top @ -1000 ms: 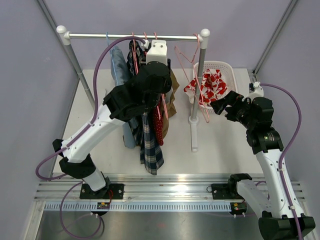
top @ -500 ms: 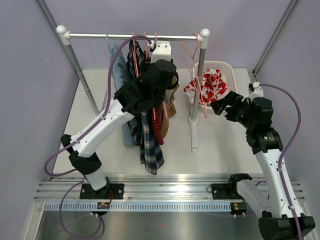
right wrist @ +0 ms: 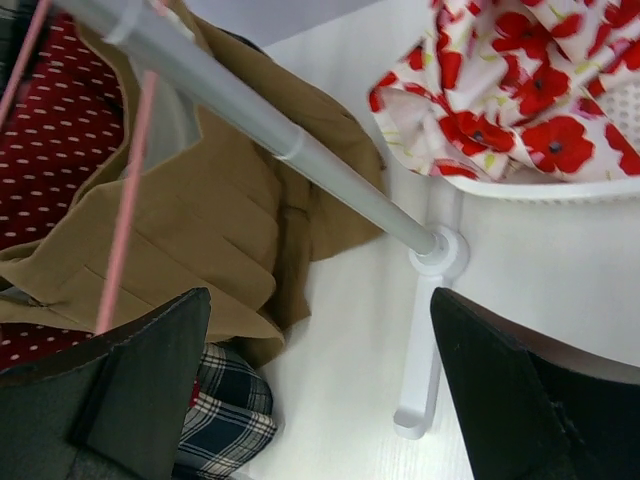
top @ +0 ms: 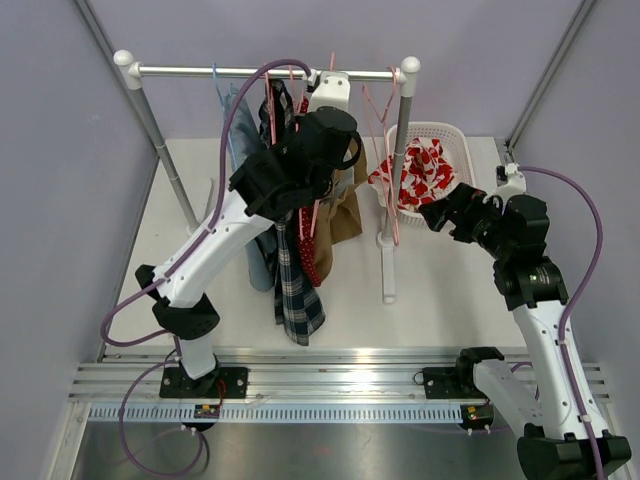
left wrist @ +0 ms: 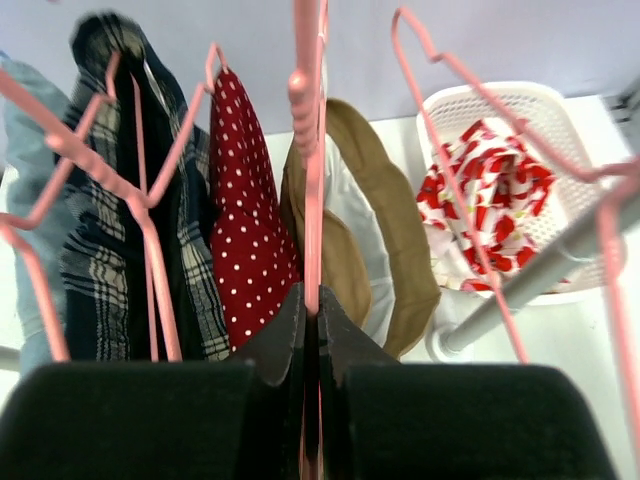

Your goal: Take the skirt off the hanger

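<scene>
A tan skirt [left wrist: 400, 240] hangs on a pink hanger [left wrist: 312, 190] at the rail, to the right of a red polka-dot garment [left wrist: 245, 250]. My left gripper [left wrist: 312, 300] is shut on that hanger's thin pink wire, just below its hook. From above, the tan skirt [top: 345, 215] flares out under the left arm; the left fingers are hidden there. My right gripper [right wrist: 320, 310] is open and holds nothing. It hovers right of the rack post, with the tan skirt [right wrist: 220, 230] ahead on its left. In the top view the right gripper [top: 440, 215] sits in front of the basket.
The rail [top: 200, 72] also carries a plaid garment [top: 295, 290], a denim piece [top: 238, 130] and an empty pink hanger [top: 385, 130]. The rack post [top: 400, 150] stands beside a white basket [top: 455, 135] that holds a red-flowered cloth [right wrist: 520, 90].
My left arm has reached farther back toward the rail, and its gripper has shut on the pink hanger. The tan skirt has swung out to the right. The right arm is unchanged.
</scene>
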`<act>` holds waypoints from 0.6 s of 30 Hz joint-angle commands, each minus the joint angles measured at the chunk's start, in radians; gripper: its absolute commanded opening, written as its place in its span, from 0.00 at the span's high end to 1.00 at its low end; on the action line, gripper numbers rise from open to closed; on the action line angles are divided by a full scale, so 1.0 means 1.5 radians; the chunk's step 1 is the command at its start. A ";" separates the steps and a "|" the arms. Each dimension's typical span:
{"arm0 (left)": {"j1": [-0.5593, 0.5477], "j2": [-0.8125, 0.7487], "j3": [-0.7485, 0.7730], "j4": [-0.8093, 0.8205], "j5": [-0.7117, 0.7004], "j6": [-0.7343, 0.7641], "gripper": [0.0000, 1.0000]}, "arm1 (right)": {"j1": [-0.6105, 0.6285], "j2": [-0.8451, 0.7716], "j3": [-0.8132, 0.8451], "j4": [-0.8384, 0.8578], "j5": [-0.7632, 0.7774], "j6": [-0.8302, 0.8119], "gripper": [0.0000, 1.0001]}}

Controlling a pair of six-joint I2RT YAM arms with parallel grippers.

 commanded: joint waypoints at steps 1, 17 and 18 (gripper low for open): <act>-0.036 -0.032 0.102 0.031 -0.023 0.042 1.00 | 0.007 -0.031 0.078 0.088 -0.080 -0.014 0.01; -0.063 -0.082 0.066 0.076 0.014 0.020 1.00 | 0.158 0.141 0.442 0.085 -0.301 0.002 0.01; -0.062 -0.082 0.066 0.077 0.015 0.018 1.00 | 0.280 0.194 0.474 -0.044 -0.254 -0.048 0.01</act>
